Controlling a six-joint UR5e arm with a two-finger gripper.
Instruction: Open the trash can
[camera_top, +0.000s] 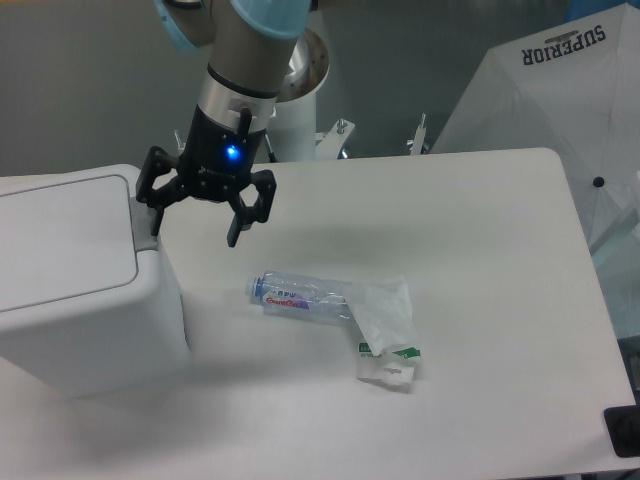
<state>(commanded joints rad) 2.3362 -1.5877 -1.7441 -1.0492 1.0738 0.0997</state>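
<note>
The trash can (85, 280) is a large white boxy bin at the left of the table, its flat lid (60, 235) down and a grey panel along the lid's right edge. My gripper (195, 228) hangs open just right of that edge, above the table, its black fingers spread and nothing between them. The left finger (153, 208) is close to the grey panel; whether it touches cannot be told.
A clear plastic bottle (300, 297) lies on the table below the gripper, with a crumpled clear wrapper (385, 325) at its right end. A white umbrella (560, 110) stands off the table's far right. The arm's white base column (300, 100) rises behind.
</note>
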